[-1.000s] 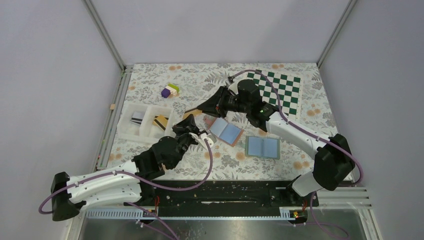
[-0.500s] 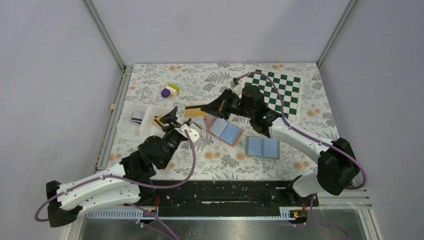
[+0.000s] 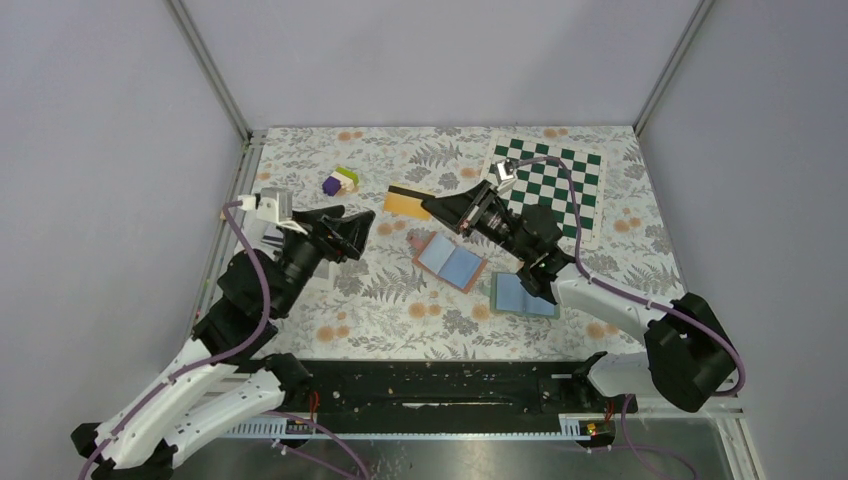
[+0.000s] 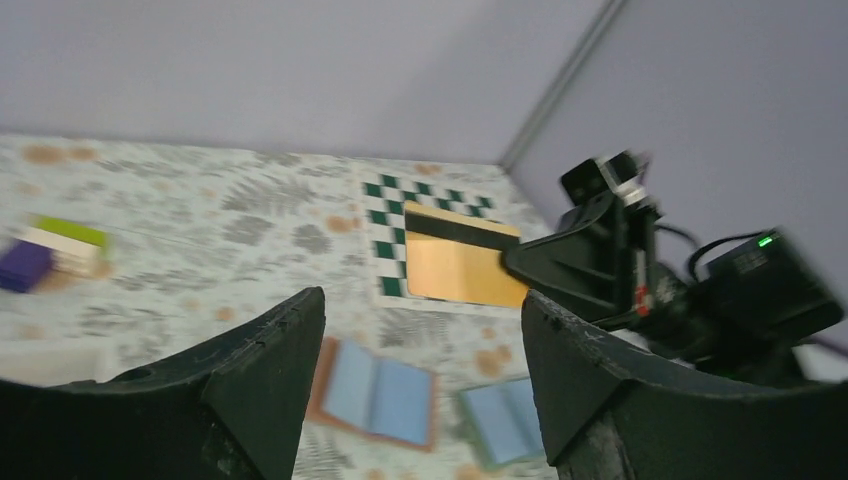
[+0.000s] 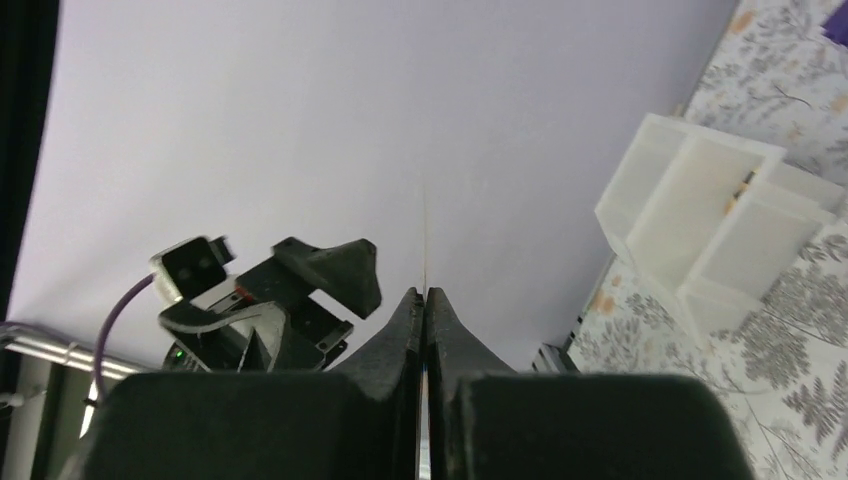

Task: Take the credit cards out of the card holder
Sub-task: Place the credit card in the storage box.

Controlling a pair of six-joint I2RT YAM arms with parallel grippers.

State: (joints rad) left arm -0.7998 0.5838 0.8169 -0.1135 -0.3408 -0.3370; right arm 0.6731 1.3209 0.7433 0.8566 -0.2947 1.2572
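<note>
I have my right claw (image 3: 432, 206) clamped on a yellow-orange credit card (image 3: 408, 202) that juts out past its tips, the open card holder (image 3: 450, 262) on the table just below that claw, and my left claw (image 3: 352, 228) spread wide and empty, facing the card.

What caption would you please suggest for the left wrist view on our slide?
Right gripper pinches a yellow-orange, dark-striped card, framed by the open left gripper.
</note>
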